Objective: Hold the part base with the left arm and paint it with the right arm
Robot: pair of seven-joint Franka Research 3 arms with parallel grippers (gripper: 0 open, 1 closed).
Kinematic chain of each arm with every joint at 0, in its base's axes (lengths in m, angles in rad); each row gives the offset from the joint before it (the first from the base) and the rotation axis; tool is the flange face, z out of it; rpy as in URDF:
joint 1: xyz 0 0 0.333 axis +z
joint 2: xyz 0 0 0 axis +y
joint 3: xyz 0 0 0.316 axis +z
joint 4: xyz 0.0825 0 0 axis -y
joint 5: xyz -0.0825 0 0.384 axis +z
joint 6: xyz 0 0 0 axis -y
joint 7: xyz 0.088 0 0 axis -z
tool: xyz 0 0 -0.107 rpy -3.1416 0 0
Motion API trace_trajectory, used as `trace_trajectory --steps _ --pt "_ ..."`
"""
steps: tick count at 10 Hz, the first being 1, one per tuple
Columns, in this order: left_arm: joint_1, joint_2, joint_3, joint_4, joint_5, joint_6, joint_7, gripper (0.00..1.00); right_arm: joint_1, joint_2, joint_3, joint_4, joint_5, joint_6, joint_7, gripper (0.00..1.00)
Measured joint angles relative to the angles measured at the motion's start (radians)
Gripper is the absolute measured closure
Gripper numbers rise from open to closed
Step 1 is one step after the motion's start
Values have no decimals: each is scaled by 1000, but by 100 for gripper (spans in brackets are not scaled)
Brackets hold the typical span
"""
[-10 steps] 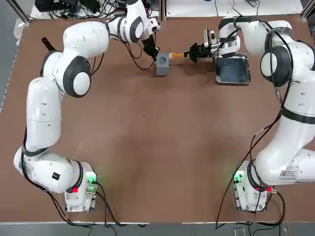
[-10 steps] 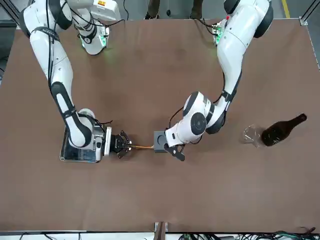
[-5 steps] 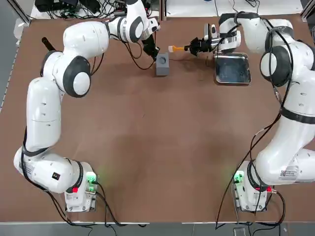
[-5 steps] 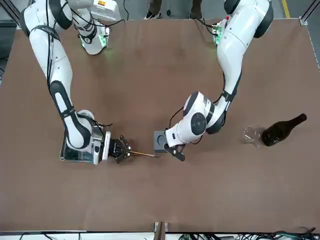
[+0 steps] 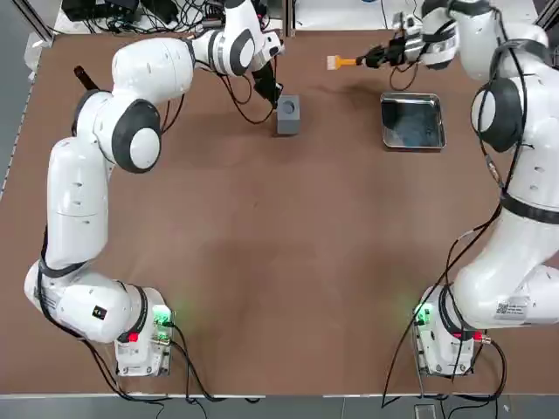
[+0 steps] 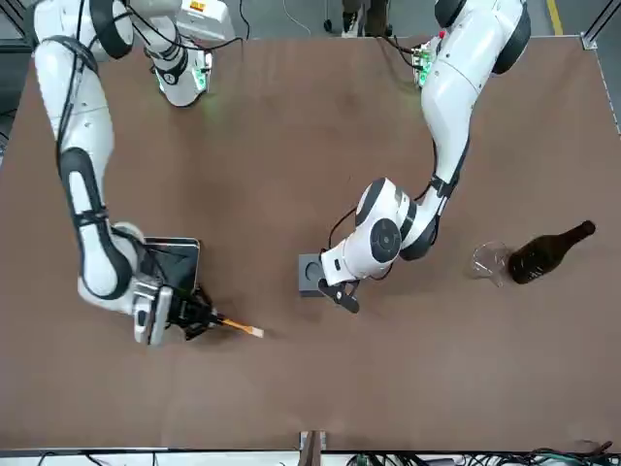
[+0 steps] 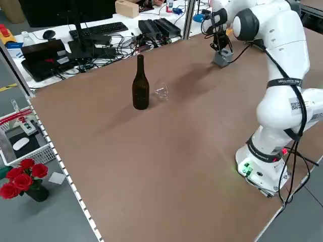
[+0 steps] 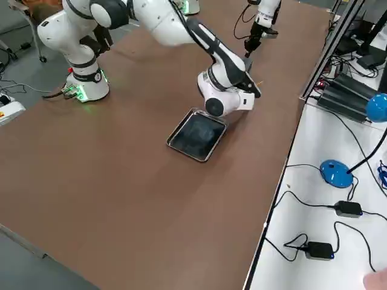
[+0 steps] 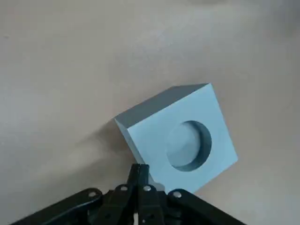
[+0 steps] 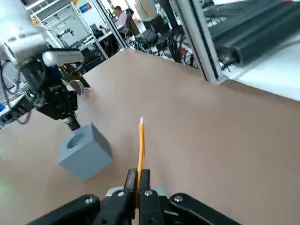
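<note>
In the top view, one part base (image 5: 289,113) stands on the brown table (image 5: 279,262), and one metal tray (image 5: 412,121) lies well apart from it, with bare table between them. The left gripper (image 5: 272,96) has its fingers pressed together, and the tip rests against the edge of the block. The right gripper (image 5: 377,56) is near the far table edge, beyond the tray, closed on one brush (image 5: 342,62) with an orange handle.

In the front view, one dark bottle (image 6: 545,251) stands upright beside one clear glass (image 6: 488,262), both well apart from the block (image 6: 310,275).

In the left side view the bottle (image 7: 140,84) looks upright, with the glass (image 7: 161,92) just beside it.

The left wrist view shows one round recess in the block (image 9: 180,137).
</note>
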Motion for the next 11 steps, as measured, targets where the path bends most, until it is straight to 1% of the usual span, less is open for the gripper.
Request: trace_trajectory --steps 1,2,4,5,6,7,8,9,10,11 --pt "0 0 0 0 0 0 0 97 -2 -35 -80 12 -65 -116 127 95" --pt "0 0 0 0 0 0 0 97 -3 -62 -170 16 -109 -219 211 95" --pt "0 0 0 0 0 0 0 97 -7 -74 -356 14 -178 -401 329 95" --pt "0 0 0 0 0 0 0 97 -11 -73 -431 10 -221 -464 404 95" --pt "0 0 0 1 0 0 0 97 -15 -71 -487 8 -256 -483 476 95" --pt "1 0 0 3 0 0 0 97 -20 -69 -529 5 -273 -486 532 95" --pt "4 -3 -2 11 0 0 0 97 -30 -60 -553 0 -279 -485 570 95" --pt "18 -19 -7 22 0 -19 0 97 -47 -41 -560 -8 -280 -484 591 95" --pt "51 -57 -17 30 0 -77 0 97 -65 -9 -562 -13 -280 -481 594 95" --pt "100 -109 -26 33 0 -160 0 97 -79 30 -562 -14 -280 -477 594 95"
